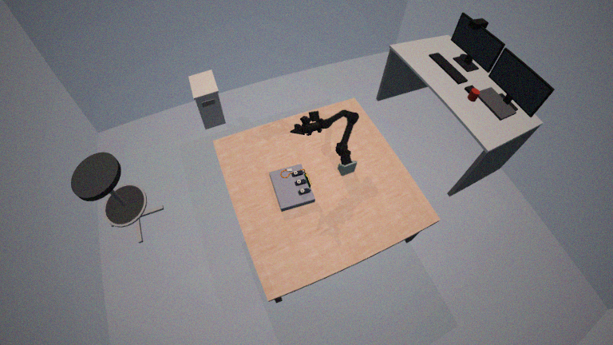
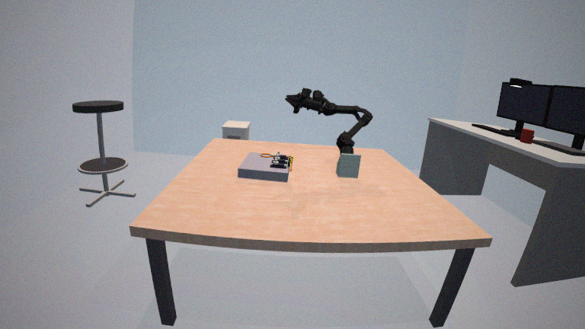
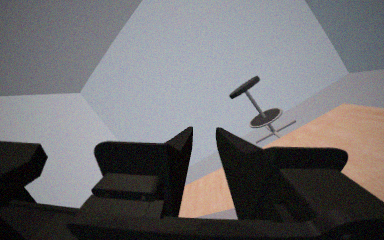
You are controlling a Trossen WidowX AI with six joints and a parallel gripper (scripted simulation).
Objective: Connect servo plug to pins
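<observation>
The printed holder [image 1: 286, 196] [image 2: 262, 174] is a flat grey block on the table. Three small dark servos sit in a row near its right side in the top and exterior views. An orange lead makes a loop on the block's top, beside the farthest servo. Yellow and green bits [image 1: 307, 180] [image 2: 291, 160] show along the block's right edge. The plug, single pins and the dot are too small to make out. My gripper [image 1: 293, 131] [image 2: 287, 99] [image 3: 204, 131] is open by a small gap, with nothing between the fingers. It hangs high above the table, beyond the holder.
The wooden table [image 1: 361, 232] [image 2: 327, 217] carries the arm's pale green base block [image 1: 347, 168] [image 2: 349, 166], right of the holder. A stool [image 1: 96, 176] [image 2: 98, 107] [image 3: 245, 87], a small cabinet [image 1: 210, 108] [image 2: 235, 129] and a desk with monitors stand off the table.
</observation>
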